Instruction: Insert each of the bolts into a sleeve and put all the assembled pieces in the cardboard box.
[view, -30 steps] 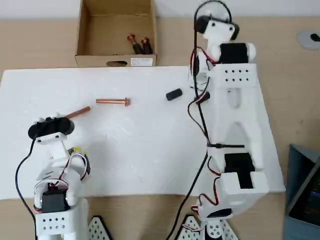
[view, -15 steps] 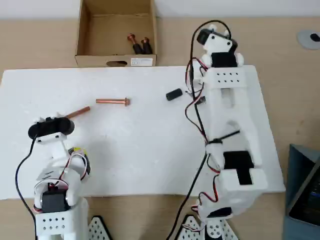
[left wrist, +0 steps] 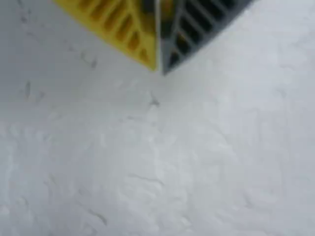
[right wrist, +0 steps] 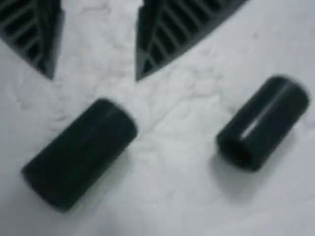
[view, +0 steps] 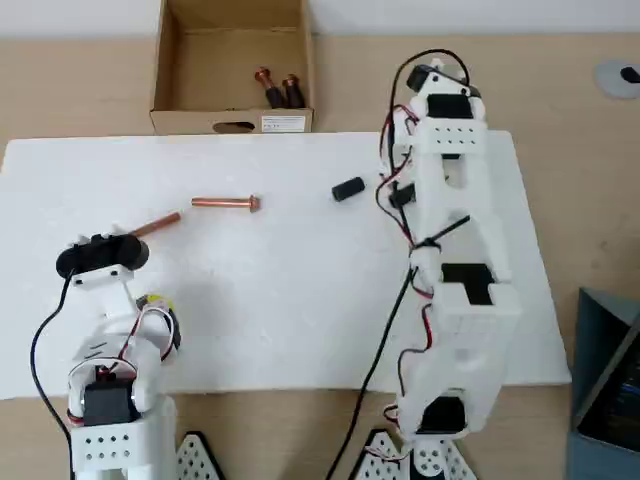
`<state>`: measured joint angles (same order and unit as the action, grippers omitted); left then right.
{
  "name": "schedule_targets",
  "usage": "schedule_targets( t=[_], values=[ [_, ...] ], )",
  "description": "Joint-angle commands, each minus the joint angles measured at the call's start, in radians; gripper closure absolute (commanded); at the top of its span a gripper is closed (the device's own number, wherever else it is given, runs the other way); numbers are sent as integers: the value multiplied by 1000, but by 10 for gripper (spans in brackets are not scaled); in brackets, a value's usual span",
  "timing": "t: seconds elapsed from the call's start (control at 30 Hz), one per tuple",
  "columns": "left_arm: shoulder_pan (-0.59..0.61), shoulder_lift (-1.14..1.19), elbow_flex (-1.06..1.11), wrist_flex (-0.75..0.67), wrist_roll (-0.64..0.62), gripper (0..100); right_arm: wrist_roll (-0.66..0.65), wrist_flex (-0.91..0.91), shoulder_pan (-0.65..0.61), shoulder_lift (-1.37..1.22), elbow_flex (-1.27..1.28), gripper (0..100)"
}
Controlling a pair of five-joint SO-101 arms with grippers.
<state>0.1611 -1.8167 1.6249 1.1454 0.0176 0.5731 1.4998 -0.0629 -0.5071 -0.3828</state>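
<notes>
Two copper bolts lie on the white foam mat [view: 280, 300]: one [view: 225, 203] in the open, the other [view: 157, 224] partly hidden under the left arm [view: 101, 256]. A black sleeve [view: 348, 189] rests just left of the right arm [view: 448, 130]. My right gripper [right wrist: 93, 73] is open, its dark fingertips [right wrist: 147, 64] hovering just above one sleeve [right wrist: 78, 152], with a second sleeve [right wrist: 263, 123] lying beside it. My left gripper [left wrist: 158, 66] is shut with nothing in it, its yellow and black tips meeting over bare foam. The cardboard box [view: 180, 60] holds two assembled pieces [view: 278, 88].
The box stands at the mat's far edge, on the wooden table [view: 90, 90]. A grey bin [view: 605, 380] stands off the mat at the right. Cables [view: 400, 230] hang along the right arm.
The right arm has swung left and drawn its wrist back from the far edge, down over the sleeves. The left arm, bolts and sleeve have not moved.
</notes>
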Motion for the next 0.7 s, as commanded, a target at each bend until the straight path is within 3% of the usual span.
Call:
schedule_targets(
  t=[0.0, 0.67],
  values=[
    [-2, -7, -6, 2, 3, 998, 12, 29, 24, -36, -91, 867],
    [-2, -7, -6, 2, 3, 998, 32, 41, 24, -254, -280, 866]
  ],
)
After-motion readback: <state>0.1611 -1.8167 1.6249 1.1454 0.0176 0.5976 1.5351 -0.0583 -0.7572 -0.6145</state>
